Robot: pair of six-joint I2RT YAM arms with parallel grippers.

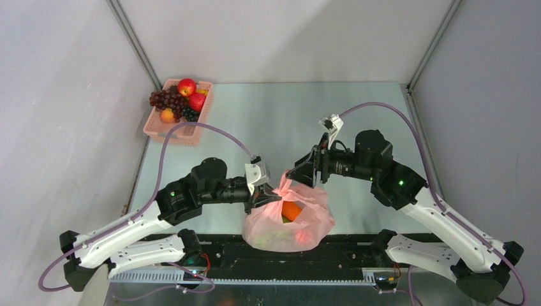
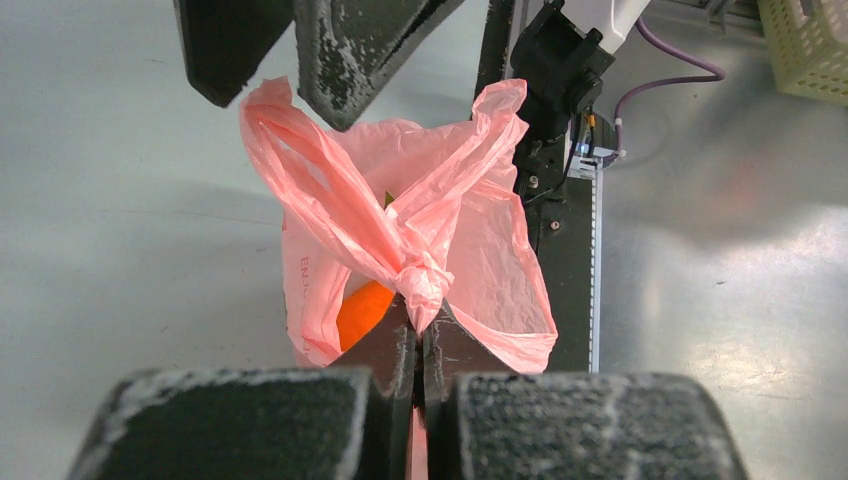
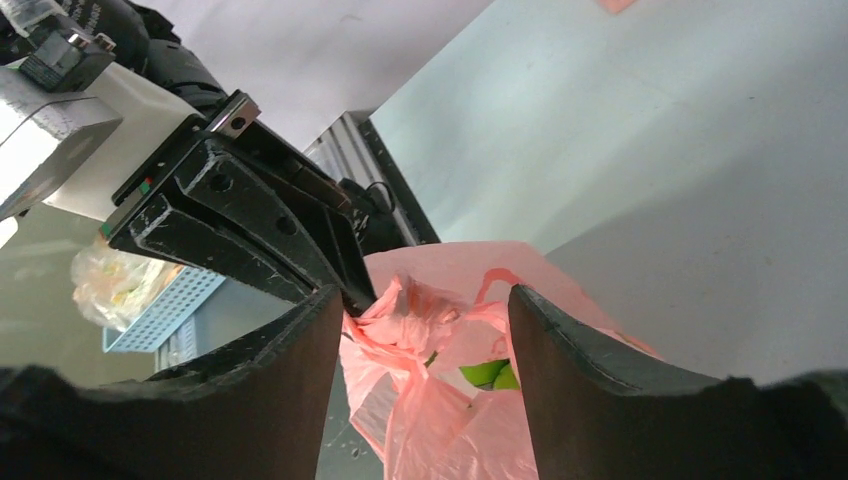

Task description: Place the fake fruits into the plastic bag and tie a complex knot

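Note:
The pink plastic bag stands at the table's near edge between the two arms, with a carrot showing inside. Its handles are twisted into a knot. My left gripper is shut on the bag just under the knot, as the left wrist view shows. My right gripper is open, its fingers on either side of the bag's top in the right wrist view. One handle loop rises toward them. Something green shows through the bag. Red apples and grapes lie in the basket.
A pink lattice basket with the leftover fruits stands at the back left against the wall. The black rail with the arm bases runs right in front of the bag. A pale yellow-green basket sits off the table.

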